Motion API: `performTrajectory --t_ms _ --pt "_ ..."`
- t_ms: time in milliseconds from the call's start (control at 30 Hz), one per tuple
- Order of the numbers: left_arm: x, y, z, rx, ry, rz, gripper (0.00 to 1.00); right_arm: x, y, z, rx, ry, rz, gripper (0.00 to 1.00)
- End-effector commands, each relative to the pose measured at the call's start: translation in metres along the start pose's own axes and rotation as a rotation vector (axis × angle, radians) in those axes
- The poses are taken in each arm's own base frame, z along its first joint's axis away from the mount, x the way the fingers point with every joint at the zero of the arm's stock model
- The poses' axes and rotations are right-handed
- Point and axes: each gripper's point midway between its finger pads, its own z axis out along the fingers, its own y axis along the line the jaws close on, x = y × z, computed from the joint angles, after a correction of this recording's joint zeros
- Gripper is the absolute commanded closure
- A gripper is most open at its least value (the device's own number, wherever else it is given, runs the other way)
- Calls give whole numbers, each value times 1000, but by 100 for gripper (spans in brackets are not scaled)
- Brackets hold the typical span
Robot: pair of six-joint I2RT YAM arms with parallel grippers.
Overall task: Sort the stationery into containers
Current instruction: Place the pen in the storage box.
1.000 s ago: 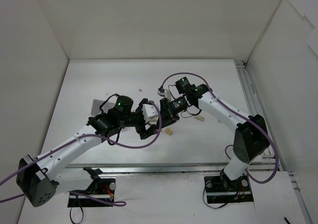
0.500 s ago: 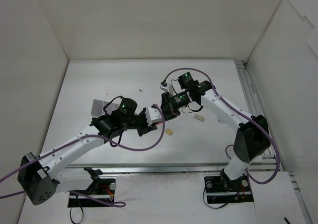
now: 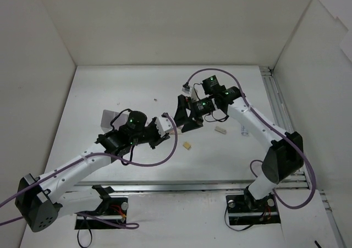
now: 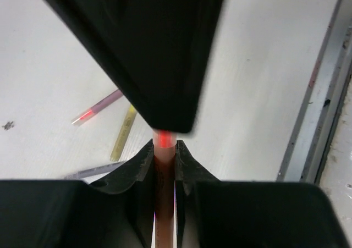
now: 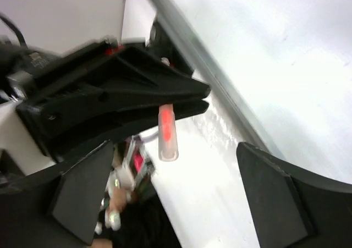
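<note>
My left gripper [image 4: 164, 152] is shut on a pink-red pen [image 4: 163, 140], whose capped end sticks out past the fingertips. In the right wrist view that pen [image 5: 168, 135] hangs between my right gripper's [image 5: 170, 196] wide-open fingers, touching neither. From above, the two grippers meet nose to nose over the table's middle, left [image 3: 171, 125] and right [image 3: 184, 115]. A purple pen [image 4: 98, 106], a yellow pen [image 4: 124, 132] and a grey pen [image 4: 91, 172] lie on the table. A tan eraser [image 3: 187, 145] and an off-white eraser [image 3: 220, 130] lie near the right arm. The white box [image 3: 111, 117] sits behind my left arm, partly hidden.
White walls enclose the table on three sides. A metal rail [image 3: 273, 102] runs along the right edge. Purple cables loop off both arms above the work area.
My left gripper closed on the pink-red pen, then my right gripper opened and let it go. The left arm has drawn slightly left with the pen.
</note>
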Motion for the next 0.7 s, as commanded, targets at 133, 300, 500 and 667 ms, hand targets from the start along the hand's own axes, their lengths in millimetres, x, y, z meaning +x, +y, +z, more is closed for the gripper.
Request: performTrajectory --t_ms 133,300,500,667 --pt "-26 41 -33 -300 -148 -50 100 -52 21 -97 261 -468 -138 2" --pt "-4 116 -94 -799 -273 -334 100 -49 -5 -140 466 -685 -125 2" --pt "16 166 -175 -1179 -549 -575 100 -39 -20 -153 531 -739 -146 2" --pt "40 192 -204 -1363 -619 -697 100 -36 -32 -154 562 -735 -148 2"
